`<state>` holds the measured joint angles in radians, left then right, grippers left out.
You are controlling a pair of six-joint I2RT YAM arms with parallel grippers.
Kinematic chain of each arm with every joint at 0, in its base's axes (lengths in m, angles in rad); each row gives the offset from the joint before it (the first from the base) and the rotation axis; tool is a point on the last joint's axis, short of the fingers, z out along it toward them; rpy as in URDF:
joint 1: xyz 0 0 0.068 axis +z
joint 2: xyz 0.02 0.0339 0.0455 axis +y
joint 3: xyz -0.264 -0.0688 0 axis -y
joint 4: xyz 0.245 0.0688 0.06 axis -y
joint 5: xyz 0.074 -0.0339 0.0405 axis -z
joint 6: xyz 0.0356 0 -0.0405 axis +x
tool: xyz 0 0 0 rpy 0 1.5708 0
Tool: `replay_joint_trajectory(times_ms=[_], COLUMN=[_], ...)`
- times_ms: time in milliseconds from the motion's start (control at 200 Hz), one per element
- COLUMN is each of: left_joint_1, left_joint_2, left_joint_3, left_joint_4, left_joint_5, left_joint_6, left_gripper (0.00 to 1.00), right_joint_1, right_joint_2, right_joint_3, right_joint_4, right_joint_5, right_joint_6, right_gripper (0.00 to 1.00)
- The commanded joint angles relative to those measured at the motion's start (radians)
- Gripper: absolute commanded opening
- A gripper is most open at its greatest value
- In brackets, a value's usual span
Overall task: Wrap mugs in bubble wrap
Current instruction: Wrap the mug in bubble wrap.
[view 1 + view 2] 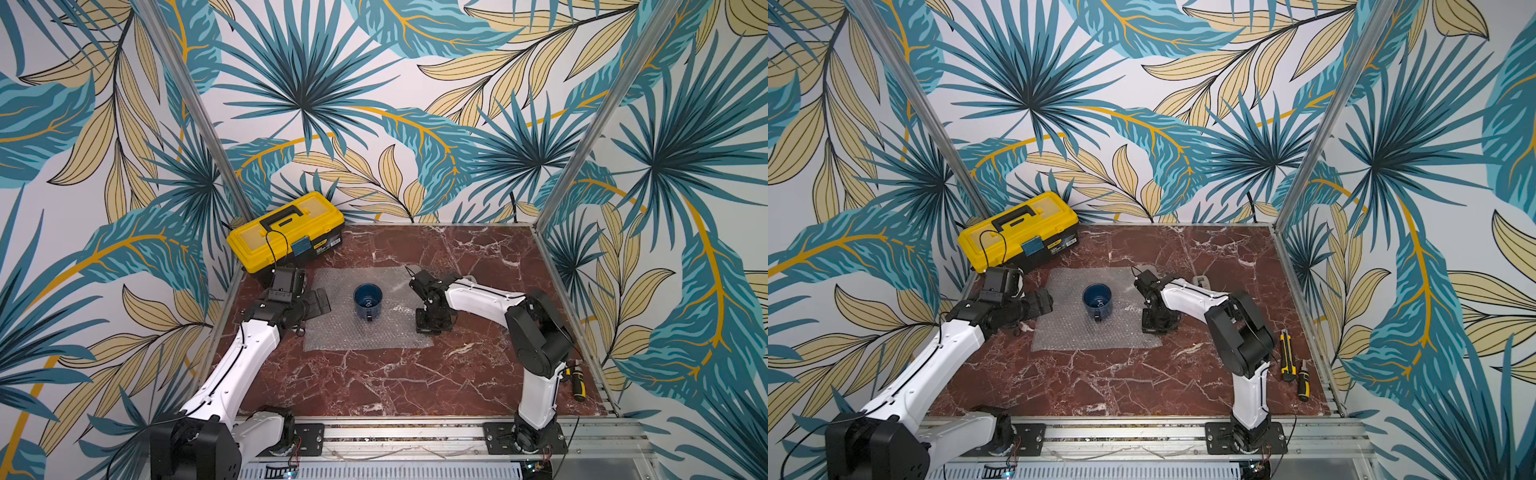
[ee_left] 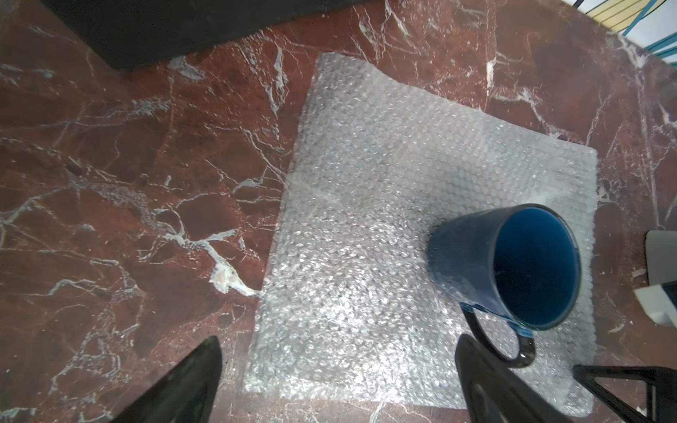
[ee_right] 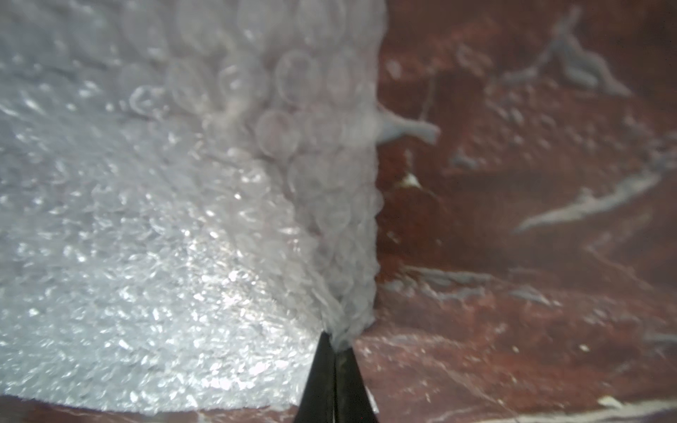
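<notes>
Navy mug (image 1: 368, 300) upright at centre of clear bubble wrap (image 1: 332, 332) — sheet flat, one edge bunched up

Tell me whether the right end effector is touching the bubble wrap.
Touching. In the right wrist view the right end effector is shut on the bubble wrap, with the sheet's edge bunched and pinched between its tips.

mug (image 1: 368, 300) on bubble wrap (image 1: 345, 332), toolbox (image 1: 286, 232) behind

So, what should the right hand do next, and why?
Probably lift the pinched edge of the wrap and draw it over toward the mug: the right hand is shut on that edge, the mug stands upright mid-sheet, unwrapped, and the left hand is open, holding nothing.
</notes>
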<state>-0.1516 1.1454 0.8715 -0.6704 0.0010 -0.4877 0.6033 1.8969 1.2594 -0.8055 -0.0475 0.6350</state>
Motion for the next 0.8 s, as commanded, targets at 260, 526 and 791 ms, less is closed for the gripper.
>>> replay_joint_trajectory(times_ms=[260,526,791], left_joint_1=[-0.136,-0.305,-0.413], left_joint_2=[0.096,0.115,0.1], left_joint_3=[-0.004,0.073,0.072], left_joint_4=[-0.003,0.004,0.118], left_joint_5=[0.003,-0.035,0.03], left_joint_6=[-0.033,0.02,0.076], left_gripper=[0.97,0.96,0.97], right_joint_1=[-0.036,-0.013,0.039], right_joint_2=[-0.234,-0.315,-0.191], right_joint_3=[-0.221,-0.068,0.147], right_joint_4=[-0.043,0.062,0.154], right_joint_5=[0.019,-0.126,-0.251], right_joint_6=[-0.024,-0.002,0.005], right_gripper=[0.0,0.0,0.0])
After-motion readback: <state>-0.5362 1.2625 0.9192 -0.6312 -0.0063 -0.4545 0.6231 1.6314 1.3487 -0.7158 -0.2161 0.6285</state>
